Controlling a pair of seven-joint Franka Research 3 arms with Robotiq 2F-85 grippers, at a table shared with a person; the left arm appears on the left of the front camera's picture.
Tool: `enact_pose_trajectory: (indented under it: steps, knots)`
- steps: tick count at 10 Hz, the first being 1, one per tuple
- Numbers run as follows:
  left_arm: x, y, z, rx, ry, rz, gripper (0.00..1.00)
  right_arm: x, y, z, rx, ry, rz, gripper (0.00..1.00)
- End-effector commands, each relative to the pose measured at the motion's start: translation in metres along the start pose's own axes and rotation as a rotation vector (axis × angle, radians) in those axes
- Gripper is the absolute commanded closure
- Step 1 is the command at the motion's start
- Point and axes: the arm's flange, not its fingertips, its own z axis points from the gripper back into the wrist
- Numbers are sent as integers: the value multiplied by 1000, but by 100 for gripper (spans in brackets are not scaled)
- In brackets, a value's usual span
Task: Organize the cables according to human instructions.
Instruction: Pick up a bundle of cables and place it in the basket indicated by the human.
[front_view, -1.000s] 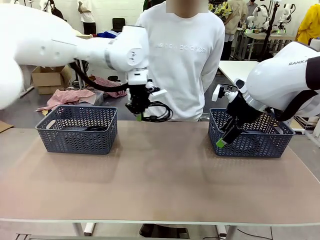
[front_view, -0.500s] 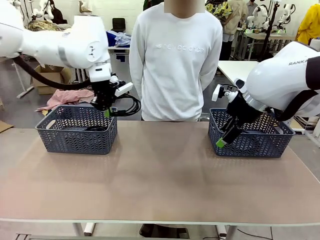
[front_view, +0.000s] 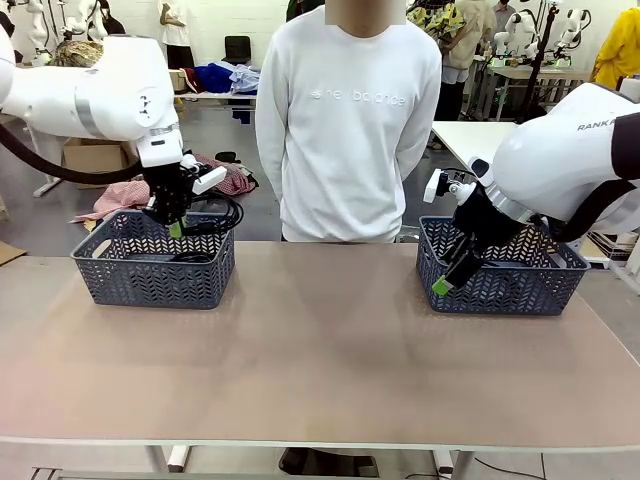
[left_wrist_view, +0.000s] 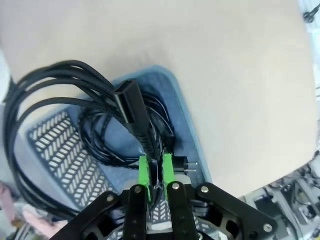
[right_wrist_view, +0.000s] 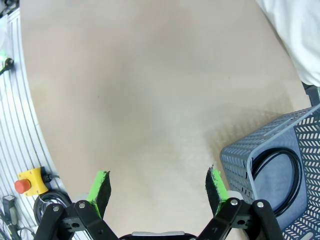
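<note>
One coiled cable (front_view: 215, 215) hangs from the left end effector (front_view: 176, 229), whose green pads (left_wrist_view: 143, 175) are pinched tight on the cord near its chunky plug (left_wrist_view: 131, 107), the loops spilling out to one side of the fingers. Directly below that end effector sits the left basket (front_view: 150, 275), and in the left wrist view another coiled cable (left_wrist_view: 125, 142) already lies on its floor beneath the fingertips. The step in hand looks like the drop-off: the held coil is poised over the basket but not yet let go. The next move probably calls for lowering a little so the dangling loops clear the basket rim, then parting the pads so the whole coil falls inside rather than draping over the edge. The right end effector (front_view: 441, 287) hangs with its fingers spread wide and nothing between them, just in front of the right basket (front_view: 560, 290), where a further cable (right_wrist_view: 275, 172) lies coiled inside. A person (front_view: 350, 120) stands beyond the worktop (front_view: 330, 370), between the two baskets.
</note>
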Motion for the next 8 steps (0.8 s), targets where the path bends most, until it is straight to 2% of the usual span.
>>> enact_pose_trajectory:
  steps: [1, 3, 8]
  knots:
    - [-14, 3, -9, 15, -16, 16, 100, 0, 0, 1, -3, -2, -4, 0]
    - [-32, 5, -20, 30, -25, 22, 100, 0, 0, 1, -3, -2, -4, 0]
    - [-63, 7, -43, 30, -33, 141, 100, 0, 0, 1, -3, -2, -4, 0]
